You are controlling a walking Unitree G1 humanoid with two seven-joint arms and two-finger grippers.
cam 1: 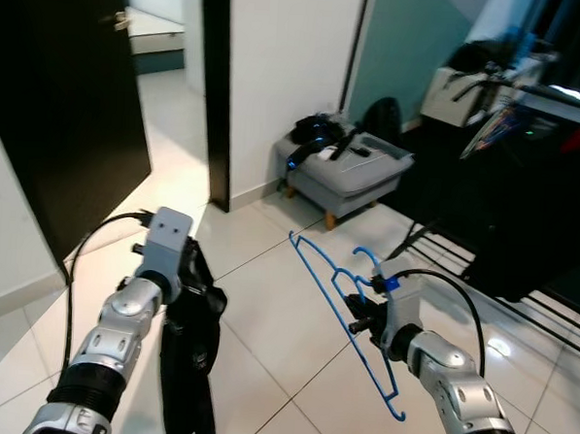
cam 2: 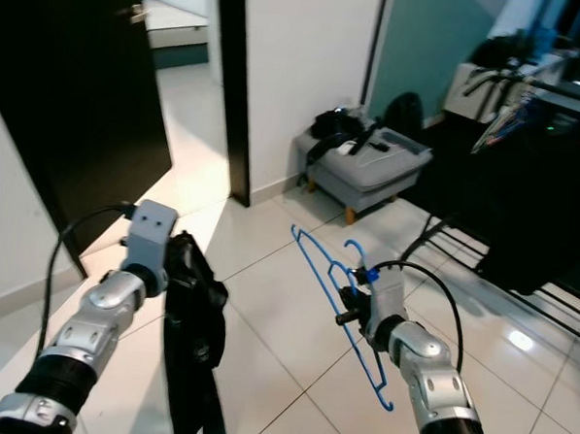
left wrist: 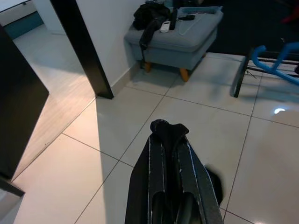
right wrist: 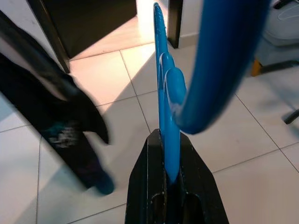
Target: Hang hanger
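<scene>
Hanger: blue wire hanger (cam 1: 348,312), pinched by the right gripper (cam 1: 363,313) close under its hook, held out over open tile, tilted so one end points up toward the wall and the other down by the arm.
Right gripper: fingers (right wrist: 152,186) pressed onto the blue wire from both sides, pretty clear in the right wrist view.
Left gripper: left gripper (cam 1: 185,280) raised on the robot's left, fingers (left wrist: 156,172) pressed together on a black garment (cam 1: 190,358) that hangs straight down from them.
Floor: pale glossy tile floor (cam 1: 266,303), a good open stretch between the two arms and on toward the ottoman.
Left edge: dark door (cam 1: 63,98) standing open, bright doorway past it, so room that way too.
Ahead: white wall panel (cam 1: 287,81) with a black post at its corner, then a grey ottoman (cam 1: 346,171) on wooden legs just beside it with black stuff piled on top.
Right edge: dark clothes rack (cam 1: 525,181) with clothes hanging, its low rails running along the floor near the right arm, tighter on that side.
Hard to tell: items on the ottoman are just a dark jumble, rack area is too dark to pick out the bar, garment's lower end is cut off by the frame.
</scene>
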